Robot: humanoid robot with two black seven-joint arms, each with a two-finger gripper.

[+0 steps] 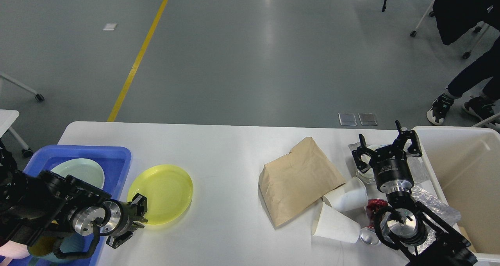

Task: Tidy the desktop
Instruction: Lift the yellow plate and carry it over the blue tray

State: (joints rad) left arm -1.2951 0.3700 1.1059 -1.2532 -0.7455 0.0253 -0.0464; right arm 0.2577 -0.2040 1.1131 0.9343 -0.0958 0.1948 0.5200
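- While the left tool (137, 215) sits low at the near left of the surface (226, 156), its fingers meet the near rim of the yellow plate (161, 193); I cannot tell if they are closed on the rim or only touching it.
- The yellow plate lies flat on the surface, just beside the blue tray (113, 156).
- The blue tray stands at the left edge of the surface and holds a pale green plate (84, 170).
- The right tool (386, 149) is open, with its two fingers spread wide, and it holds nothing.
- It stands over a clear plastic container (365, 174) near the right end of the surface.
- Two white paper cups (340, 215) lie on their sides near the right arm, touching a brown paper bag (299, 180).
- A red crumpled wrapper (375, 207) and a small silver can (367, 236) lie just beside the cups.
- The cream bin (461, 172) stands at the right edge of the white surface.
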